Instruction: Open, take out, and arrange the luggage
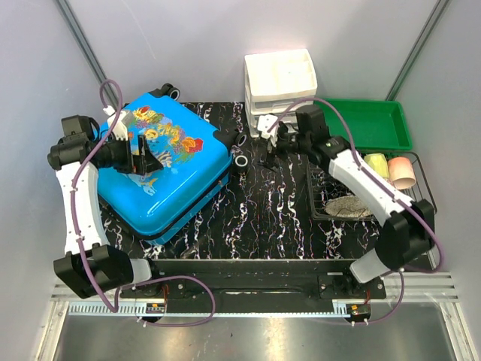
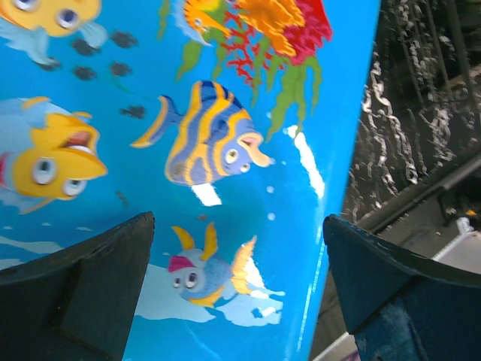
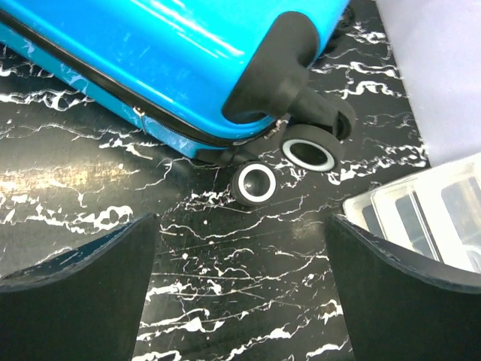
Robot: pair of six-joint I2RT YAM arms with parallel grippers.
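Overhead, left tool [image 2: 239, 224] spread above luggage [image 1: 180, 188]; right tool [image 3: 240, 222] spread near wheels [image 3: 254, 182].

The left end effector [image 1: 154, 162] hides part of the luggage [image 1: 188, 180]. The right wrist view cuts off the white drawers [image 3: 428, 218].

The luggage [image 1: 180, 184] is bright blue, printed with yellow, orange and blue-striped fish and red-green coral. Its wheels [image 3: 254, 183] are black, ringed white. The worktop [image 1: 278, 218] is black with white marbling.
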